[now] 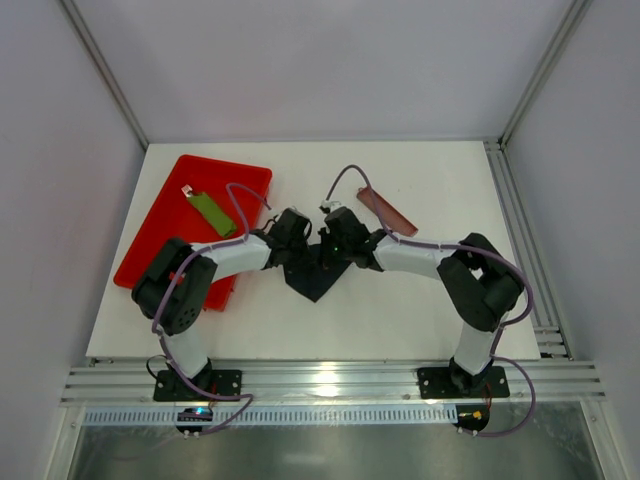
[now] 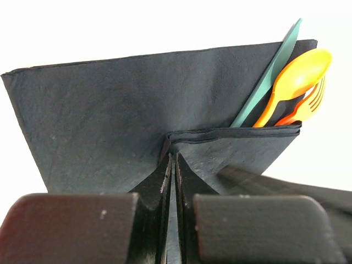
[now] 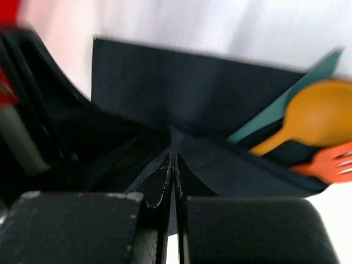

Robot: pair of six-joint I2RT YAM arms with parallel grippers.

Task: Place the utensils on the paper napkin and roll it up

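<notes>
Paper napkin: the black paper napkin (image 2: pixel 110 110) lies at the middle of the desk (image 1: pixel 420 310), between the two arms; its near edge is folded up into a flap.
Utensils: a yellow spoon (image 2: pixel 300 74), an orange fork (image 2: pixel 309 103) and a teal knife (image 2: pixel 269 77) lie side by side on the napkin, handles under the flap, heads out at one corner.
Left fingers (image 2: pixel 159 198): closed, pinching the flap's edge.
Right fingers (image 3: pixel 158 190): closed just above the same flap; this view is blurred.
Red tray (image 1: pixel 160 250): on the left of the desk, holding a green flat piece (image 1: pixel 212 213).
Brown tray (image 1: pixel 385 210): long, narrow, just behind the right arm.
</notes>
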